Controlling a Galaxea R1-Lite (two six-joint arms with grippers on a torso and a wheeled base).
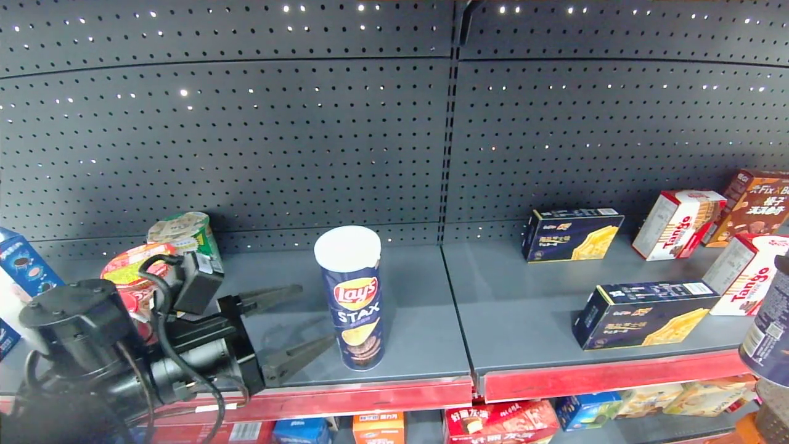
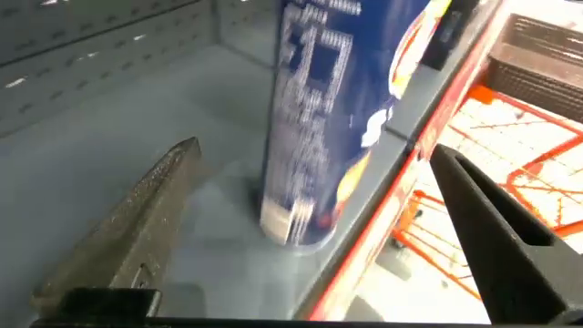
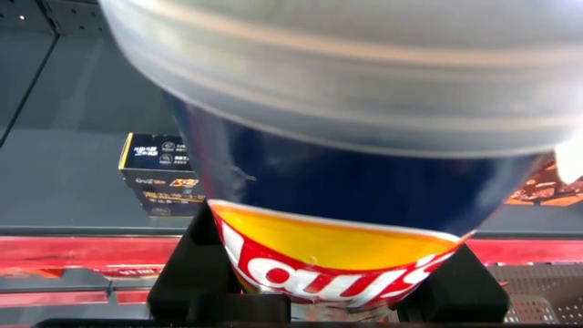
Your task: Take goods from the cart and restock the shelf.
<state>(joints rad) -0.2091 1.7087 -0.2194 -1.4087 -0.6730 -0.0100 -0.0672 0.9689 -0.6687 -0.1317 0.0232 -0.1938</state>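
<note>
A tall dark-blue cardboard chip can (image 1: 354,302) with a white lid stands upright near the front edge of the grey metal shelf (image 1: 419,290), which has a red front strip. Its long axis is vertical, lid up, and the red-and-yellow label faces out toward the aisle. Just to its left, the left gripper (image 1: 314,313) lies level with the can's lower half. Its two fingers are spread wide and hold nothing, and the can stands just beyond their tips. In the left wrist view the can's top is cut off, and an orange wire cart (image 2: 537,155) shows past the shelf edge.

At the right end, in front of the shelf, the right gripper (image 3: 328,287) clasps a second chip can (image 3: 364,182). The head view's edge cuts this can to a slice, the end nearest the wrist camera is blurred, and the can hides most of the fingers. A flat dark-blue cardboard box (image 1: 644,314) lies in the shelf's right bay.
</note>
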